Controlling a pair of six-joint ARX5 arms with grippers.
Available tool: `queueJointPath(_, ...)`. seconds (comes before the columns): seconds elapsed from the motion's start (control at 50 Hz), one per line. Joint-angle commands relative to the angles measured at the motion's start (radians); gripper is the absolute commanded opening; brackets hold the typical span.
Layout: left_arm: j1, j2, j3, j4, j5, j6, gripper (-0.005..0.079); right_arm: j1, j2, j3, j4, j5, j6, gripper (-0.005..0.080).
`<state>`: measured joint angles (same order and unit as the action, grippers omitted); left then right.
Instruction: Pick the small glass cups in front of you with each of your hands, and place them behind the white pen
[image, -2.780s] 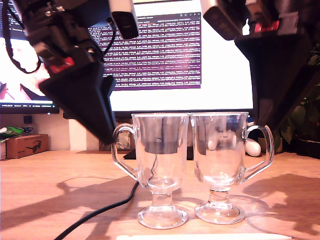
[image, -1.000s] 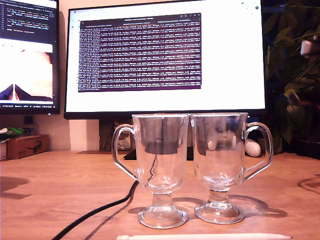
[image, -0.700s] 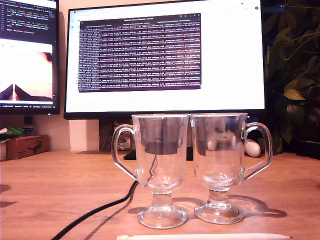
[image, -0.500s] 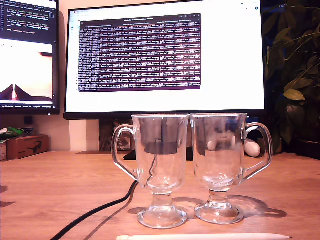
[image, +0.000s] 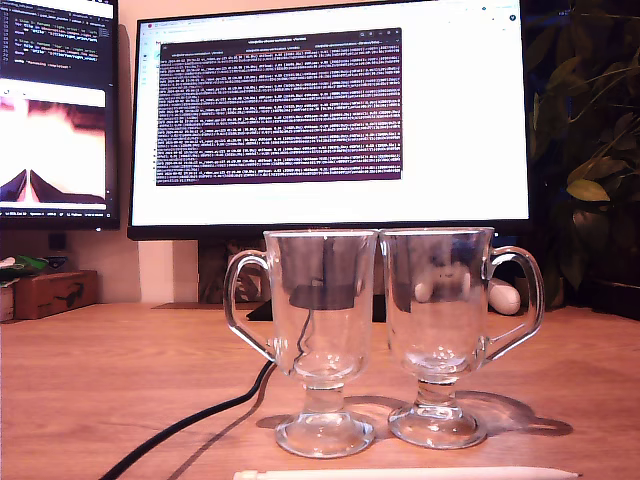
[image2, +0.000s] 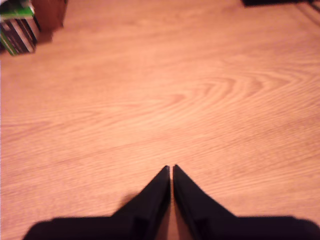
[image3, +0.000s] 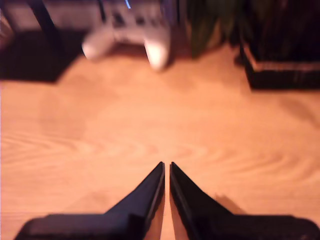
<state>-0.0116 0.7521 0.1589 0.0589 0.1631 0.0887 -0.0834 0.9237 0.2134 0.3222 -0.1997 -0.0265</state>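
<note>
White pen: lay on counter, nearest the exterior camera.
Glass cups: upright, side by side just behind pen.
First hand: together, empty, over bare counter; no cup in its view.
Second hand: together, empty.
Monitor: behind cups; text unreadable.

Two glass cups stand upright side by side on the wooden bench, bowls touching or nearly so: one cup with its handle toward the exterior view's left, the other cup with its handle toward the right. The white pen lies flat just in front. A black cable trails behind; a lit monitor glows beyond.
</note>
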Motion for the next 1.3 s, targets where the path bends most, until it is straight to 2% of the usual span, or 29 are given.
queueJointPath(0.0,-0.003,-0.025,-0.058,0.016,0.001,-0.003,-0.0018,0.006,-0.032,-0.04,0.01,-0.002,0.0,-0.0008)
queueJointPath(0.3,-0.003,-0.187,-0.121,-0.029,0.014,-0.04,-0.0018,0.024,-0.217,-0.148,0.0,-0.007,0.0,-0.0008)
queueJointPath(0.58,-0.003,-0.3,-0.139,-0.063,0.008,-0.048,-0.0018,0.024,-0.383,-0.163,-0.082,-0.028,-0.008,-0.0008)
queueJointPath(1.02,-0.003,-0.451,-0.158,-0.12,-0.008,-0.048,-0.0018,0.024,-0.731,-0.163,-0.299,-0.031,-0.025,-0.0008)
queueJointPath(1.28,-0.003,-0.543,-0.167,-0.181,-0.039,-0.07,-0.0018,0.024,-0.919,-0.163,-0.503,-0.031,-0.026,-0.0008)
